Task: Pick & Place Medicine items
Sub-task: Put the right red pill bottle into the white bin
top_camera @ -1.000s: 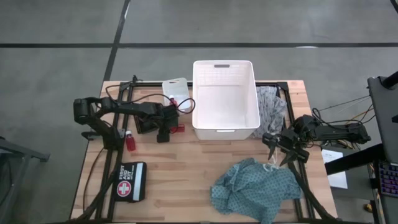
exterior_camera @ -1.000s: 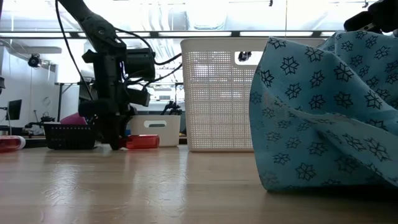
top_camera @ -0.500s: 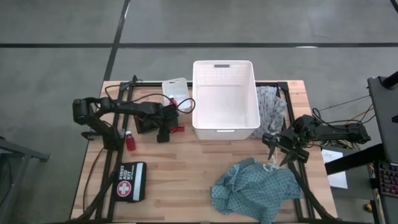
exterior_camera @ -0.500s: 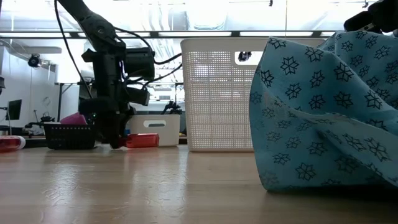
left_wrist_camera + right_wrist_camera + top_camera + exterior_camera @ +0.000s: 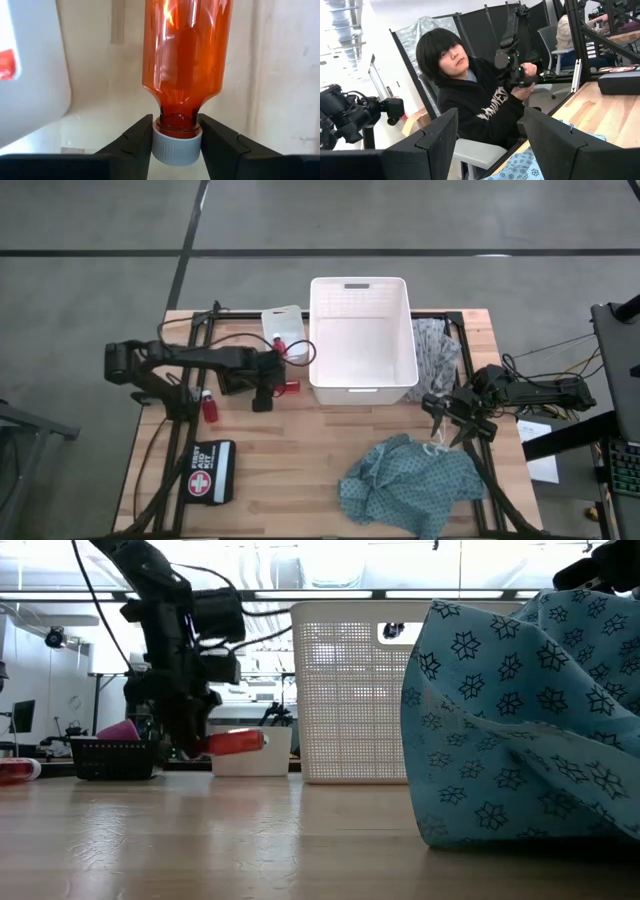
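My left gripper is shut on a small red bottle with a white cap, just left of the white basket. In the low view the bottle hangs level above the table. A second red bottle lies on the wood farther left. The teal patterned cloth lies crumpled near the near edge. The grey patterned cloth lies against the basket's right wall. My right gripper waits open above the teal cloth's far right corner. My left gripper pinches the bottle's white cap between its two fingers. The red body points straight away from the fingers, toward the basket. The fingers come down from above. The bottle is lifted clear and lies level.
A black first aid pouch lies near the left near corner. A small white bin stands by the basket's far left corner. A small black crate holding a pink piece sits beside my left gripper. A person sits off the table's near side.
My left gripper has risen, keeping its hold on the cap. The red bottle lay on the table a second ago and now hangs level, lifted clear.
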